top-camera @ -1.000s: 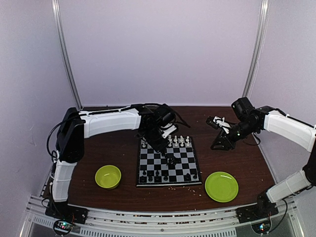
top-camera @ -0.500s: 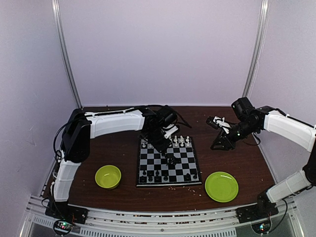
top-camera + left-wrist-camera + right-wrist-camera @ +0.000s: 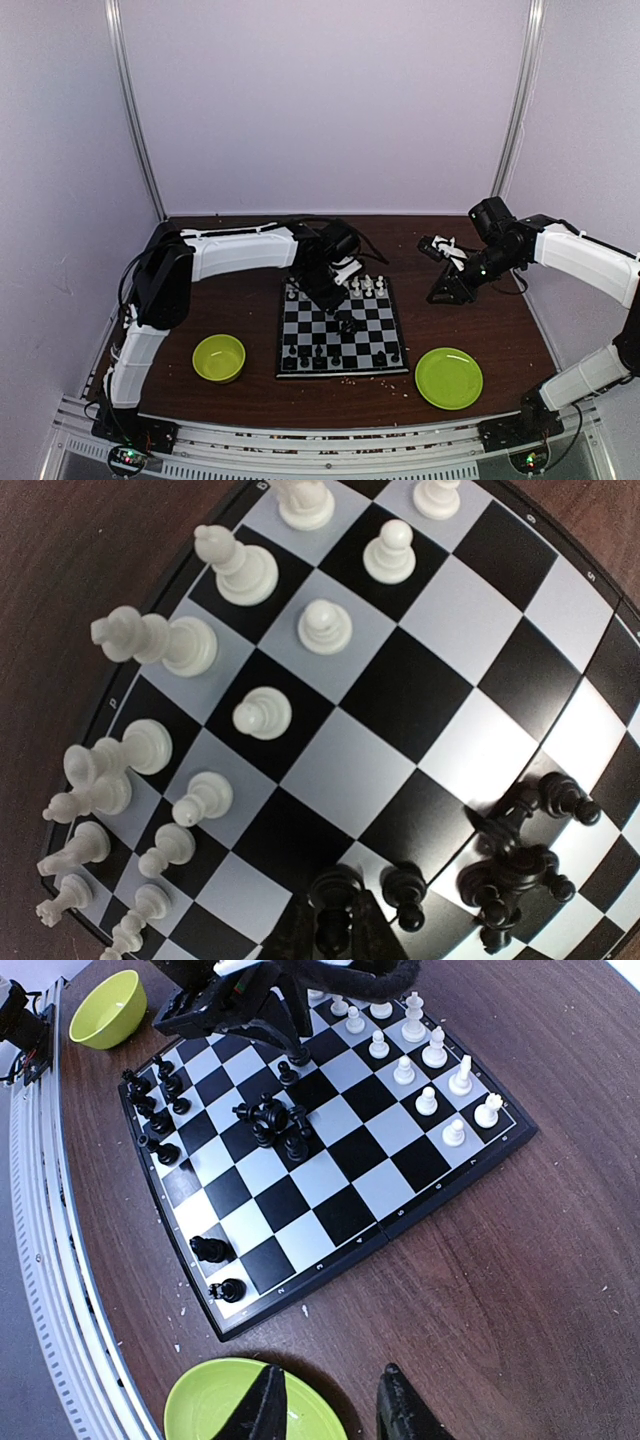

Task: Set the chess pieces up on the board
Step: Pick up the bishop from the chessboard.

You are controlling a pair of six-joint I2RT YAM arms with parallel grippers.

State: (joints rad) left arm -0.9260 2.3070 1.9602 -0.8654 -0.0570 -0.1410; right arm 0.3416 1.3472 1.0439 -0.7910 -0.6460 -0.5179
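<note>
The board [image 3: 340, 374] lies mid-table. White chess pieces [image 3: 365, 285] stand along its far rows, black ones [image 3: 320, 352] along its near edge, and a black cluster [image 3: 350, 322] sits in the middle. My left gripper [image 3: 330, 292] reaches low over the board's far left part. In the left wrist view its fingers [image 3: 296, 938] flank a black chess piece [image 3: 336, 892] and press on it, beside another black pawn [image 3: 404, 888]. My right gripper [image 3: 328, 1375] hangs open and empty over bare wood right of the board [image 3: 340, 1210].
A green bowl [image 3: 219, 358] stands left of the board, and a flat green plate [image 3: 449, 378] lies at its right front. Crumbs dot the wood. Metal rails run along the near table edge.
The left arm has stretched a little farther right over the board, and its jaws have narrowed onto the black piece. The right arm has not moved.
</note>
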